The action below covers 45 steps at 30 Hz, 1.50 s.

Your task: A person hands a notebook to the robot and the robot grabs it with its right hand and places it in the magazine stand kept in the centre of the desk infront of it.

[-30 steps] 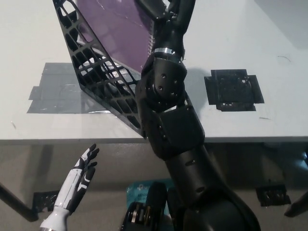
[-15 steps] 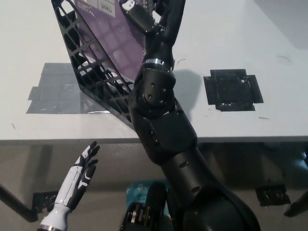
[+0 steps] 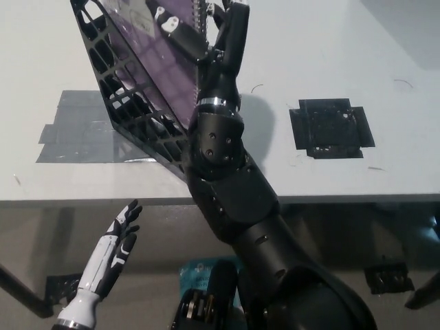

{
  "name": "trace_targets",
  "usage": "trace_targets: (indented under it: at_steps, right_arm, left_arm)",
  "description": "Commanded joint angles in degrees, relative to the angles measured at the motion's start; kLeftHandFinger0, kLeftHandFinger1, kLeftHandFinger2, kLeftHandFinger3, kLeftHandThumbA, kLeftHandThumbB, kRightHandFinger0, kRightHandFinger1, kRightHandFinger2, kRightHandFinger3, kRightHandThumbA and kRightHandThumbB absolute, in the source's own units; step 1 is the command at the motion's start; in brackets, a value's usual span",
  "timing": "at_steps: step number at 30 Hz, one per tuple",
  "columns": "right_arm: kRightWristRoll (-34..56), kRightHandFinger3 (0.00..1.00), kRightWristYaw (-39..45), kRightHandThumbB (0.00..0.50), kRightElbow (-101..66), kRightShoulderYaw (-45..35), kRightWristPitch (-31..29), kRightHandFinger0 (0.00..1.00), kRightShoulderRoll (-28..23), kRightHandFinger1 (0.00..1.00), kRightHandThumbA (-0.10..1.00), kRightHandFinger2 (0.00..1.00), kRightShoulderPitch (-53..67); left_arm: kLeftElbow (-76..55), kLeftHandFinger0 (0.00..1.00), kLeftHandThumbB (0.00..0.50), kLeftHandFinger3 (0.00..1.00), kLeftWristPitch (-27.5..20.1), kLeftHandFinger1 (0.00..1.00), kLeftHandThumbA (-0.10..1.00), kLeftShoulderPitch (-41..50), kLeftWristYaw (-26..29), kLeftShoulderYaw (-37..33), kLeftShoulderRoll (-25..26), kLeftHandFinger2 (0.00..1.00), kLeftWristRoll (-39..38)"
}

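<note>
Purple notebook (image 3: 161,51) is sitting inside the black stand (image 3: 127,103), just left of my right hand (image 3: 220,31), whose fingers are spreading, w/ one lying on the cover. Risk: pulling back could snag & tip it. Left hand (image 3: 113,251) is hanging open below desk (image 3: 344,75).

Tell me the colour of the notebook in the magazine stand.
Purple, seen in the head view: notebook inside the black magazine stand.

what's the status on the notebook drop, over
Right hand on purple notebook inside black magazine stand. Left hand open, low beside desk. Nothing blocking.
</note>
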Motion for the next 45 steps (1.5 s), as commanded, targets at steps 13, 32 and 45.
trace_targets:
  at_steps: [13, 32, 45]
  right_arm:
    - [-2.09, 1.0, 7.85, 0.369, -0.99, 1.09, -3.25, 1.0, -0.64, 1.0, 1.0, 1.0, -3.48]
    - [6.07, 1.0, 19.85, 0.495, -30.03, 0.47, 8.17, 1.0, -2.79, 1.0, 1.0, 1.0, 2.48]
    - [2.91, 1.0, 20.18, 0.47, -61.8, -1.32, 21.48, 1.0, -7.99, 1.0, 1.0, 1.0, 2.8]
  left_arm:
    - [-1.41, 0.95, 0.5, 1.0, -2.1, 1.0, 1.0, -2.23, -0.74, 0.13, 0.82, 1.0, 0.81]
    - [-0.8, 0.97, 0.479, 1.0, -2.1, 1.0, 1.0, -3.86, -1.04, -0.43, 1.23, 1.0, 0.81]
    - [-0.21, 0.95, 0.499, 1.0, -2.1, 1.0, 1.0, -4.91, -1.23, -0.31, 0.99, 1.0, 1.23]
